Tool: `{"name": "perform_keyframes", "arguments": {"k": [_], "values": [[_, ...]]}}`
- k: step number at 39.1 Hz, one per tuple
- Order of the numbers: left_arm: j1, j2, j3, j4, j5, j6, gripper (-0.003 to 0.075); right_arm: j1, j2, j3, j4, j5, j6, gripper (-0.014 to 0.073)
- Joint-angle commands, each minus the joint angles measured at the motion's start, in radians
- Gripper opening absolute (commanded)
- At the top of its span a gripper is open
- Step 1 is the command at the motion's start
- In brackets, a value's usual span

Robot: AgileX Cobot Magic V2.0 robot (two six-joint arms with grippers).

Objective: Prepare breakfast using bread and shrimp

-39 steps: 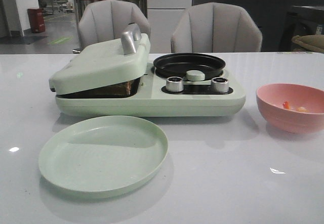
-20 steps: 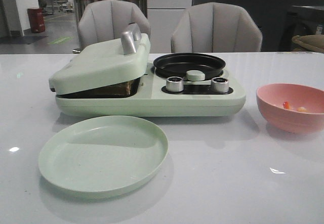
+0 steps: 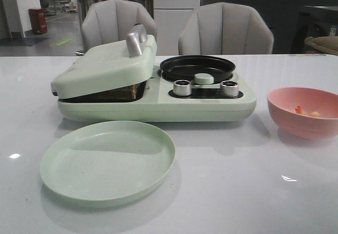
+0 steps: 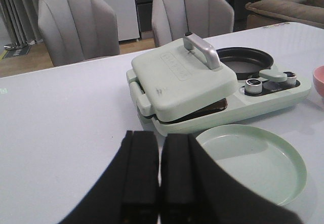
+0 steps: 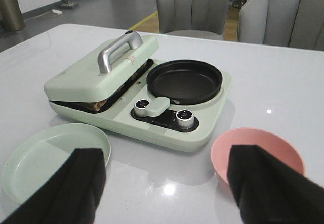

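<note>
Left gripper (image 4: 160, 183) clenched empty, right gripper (image 5: 167, 183) spread wide; shrimp (image 3: 305, 111) sit in pink bowl (image 3: 285, 117) at the breakfast maker's (image 3: 158, 104) three o'clock.

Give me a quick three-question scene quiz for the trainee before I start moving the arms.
1. True or false: the breakfast maker's lid sits fully flat.
2. Which holds the shrimp? A) green plate B) pink bowl C) black pan
3. Fill in: the left gripper's jaws are ____, the right gripper's are ____.

Key: 1 false, it is propped ajar. 2 B. 3 shut, open.
</note>
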Motion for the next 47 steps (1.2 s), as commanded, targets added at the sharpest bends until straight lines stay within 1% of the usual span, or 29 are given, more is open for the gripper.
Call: {"name": "perform_keyframes", "arguments": {"k": [1,5,7,12,16,21,33,38,41,44,47], "values": [[0.003,-0.011,-0.025,-0.01,-0.082,-0.011,0.0114,-0.005,0.097,-0.095,0.0,-0.028,-0.003,0.0599],[0.003,-0.011,-0.025,-0.01,-0.082,-0.011,0.0114,-0.02,0.19,-0.177,0.0,0.029,-0.003,0.0599],[0.003,-0.011,-0.025,-0.01,-0.082,-0.011,0.0114,-0.045,0.232,-0.218,0.0,0.067,-0.001,0.0599],[0.003,-0.011,-0.025,-0.01,-0.082,-0.011,0.0114,-0.141,0.317,-0.301,0.002,0.155,-0.001,0.0599],[0.003,-0.011,-0.025,-0.01,-0.082,-0.011,0.0114,-0.226,0.357,-0.333,0.03,0.155,-0.001,0.0599],[0.003,-0.011,-0.025,-0.01,-0.082,-0.011,0.0114,-0.322,0.411,-0.353,0.103,0.152,-0.001,0.0599],[0.003,-0.011,-0.025,-0.01,-0.082,-0.011,0.0114,-0.496,0.627,-0.37,0.22,0.179,-0.01,0.0599],[0.003,-0.011,-0.025,-0.01,-0.082,-0.011,0.0114,-0.572,0.727,-0.399,0.279,0.184,-0.051,0.0599],[0.003,-0.011,-0.025,-0.01,-0.082,-0.011,0.0114,-0.614,0.786,-0.424,0.336,0.197,-0.085,0.0599],[0.003,-0.013,-0.025,-0.01,-0.082,-0.011,0.0114,-0.643,0.842,-0.456,0.419,0.218,-0.167,0.0599],[0.003,-0.013,-0.025,-0.01,-0.082,-0.011,0.0114,-0.645,0.893,-0.484,0.474,0.237,-0.254,0.0599]]}}
